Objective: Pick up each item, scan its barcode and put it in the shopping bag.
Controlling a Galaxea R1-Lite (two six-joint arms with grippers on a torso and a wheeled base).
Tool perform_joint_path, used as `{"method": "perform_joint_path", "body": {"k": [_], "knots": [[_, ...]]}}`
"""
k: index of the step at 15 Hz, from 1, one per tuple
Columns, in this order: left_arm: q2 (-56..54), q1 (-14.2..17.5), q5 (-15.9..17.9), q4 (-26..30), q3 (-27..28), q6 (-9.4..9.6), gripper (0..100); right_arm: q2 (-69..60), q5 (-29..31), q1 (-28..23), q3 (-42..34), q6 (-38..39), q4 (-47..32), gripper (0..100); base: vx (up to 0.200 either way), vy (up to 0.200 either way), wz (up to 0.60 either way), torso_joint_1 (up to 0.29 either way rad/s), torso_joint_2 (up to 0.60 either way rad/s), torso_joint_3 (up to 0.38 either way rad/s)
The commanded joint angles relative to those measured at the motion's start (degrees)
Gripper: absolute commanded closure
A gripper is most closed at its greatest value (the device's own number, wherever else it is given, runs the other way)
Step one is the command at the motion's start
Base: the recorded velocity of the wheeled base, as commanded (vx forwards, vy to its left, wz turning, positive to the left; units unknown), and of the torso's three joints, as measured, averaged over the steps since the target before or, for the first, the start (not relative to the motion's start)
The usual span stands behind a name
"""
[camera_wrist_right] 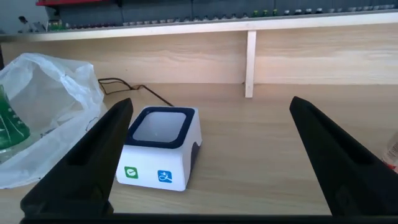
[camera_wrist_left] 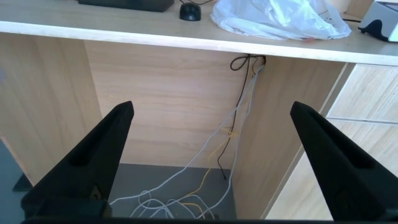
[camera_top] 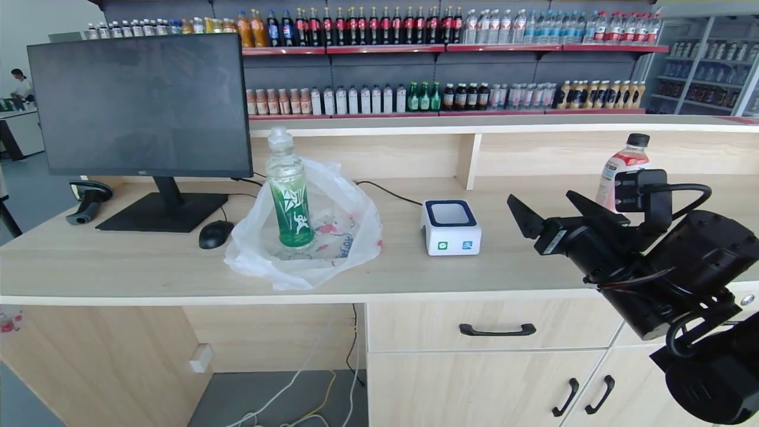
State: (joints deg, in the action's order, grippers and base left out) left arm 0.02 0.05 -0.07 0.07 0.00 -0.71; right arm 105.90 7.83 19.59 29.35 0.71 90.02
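Wooden checkout counter [camera_top: 118, 267] carries a clear shopping bag [camera_top: 350, 237] with a green bottle [camera_top: 289, 201] upright inside. The right gripper [camera_top: 539, 197], fingers spread, hovers right of the barcode scanner [camera_top: 450, 228], partly hiding a pink drink bottle [camera_top: 622, 163]. The left gripper [camera_wrist_left: 211, 109] is spread below the counter edge.

Right arm [camera_top: 682, 267]: matte black, fat cylindrical joint housings. Black cable [camera_top: 694, 188] loops over boxy wrist camera [camera_top: 639, 190]. Thin red wires [camera_top: 634, 281] at the wrist. White label [camera_top: 554, 240] behind right pincer [camera_top: 541, 200]. Left pincer [camera_wrist_left: 211, 124]: black wedge-shaped fingers [camera_wrist_left: 93, 162].
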Motion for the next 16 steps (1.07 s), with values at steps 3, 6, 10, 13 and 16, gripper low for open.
{"method": "perform_joint_path", "body": {"k": [3, 6, 10, 13, 16], "knots": [[0.06, 0.04, -0.01, 0.01, 0.00, 0.00, 0, 0.18, 0.00, 0.01, 0.00, 0.00, -0.02, 0, 0.000, -0.200, 0.00, 0.010, 0.00, 0.002], [-0.02, 0.04, -0.01, 0.01, 0.00, 0.00, 0, 0.36, 0.00, 0.01, -0.26, 0.08, -0.02, 0, 0.000, -0.200, 0.00, 0.009, 0.00, 0.002], [-0.02, 0.04, -0.01, 0.01, 0.00, 0.00, 0, 0.36, 0.00, 0.01, -0.70, 0.00, -0.02, 0, 0.000, -0.200, 0.00, 0.002, 0.00, 0.005], [-0.02, 0.04, -0.01, 0.01, 0.00, 0.00, 0, 0.27, 0.00, 0.01, -0.88, 0.00, -0.02, 0, 0.000, -0.200, 0.00, 0.002, 0.01, 0.002], [-0.02, 0.04, -0.01, 0.01, 0.00, 0.00, 0, 0.01, 0.00, 0.01, -1.93, 0.00, -0.02, 0, 0.000, -0.200, 0.00, 0.001, 0.00, -0.002]]}}
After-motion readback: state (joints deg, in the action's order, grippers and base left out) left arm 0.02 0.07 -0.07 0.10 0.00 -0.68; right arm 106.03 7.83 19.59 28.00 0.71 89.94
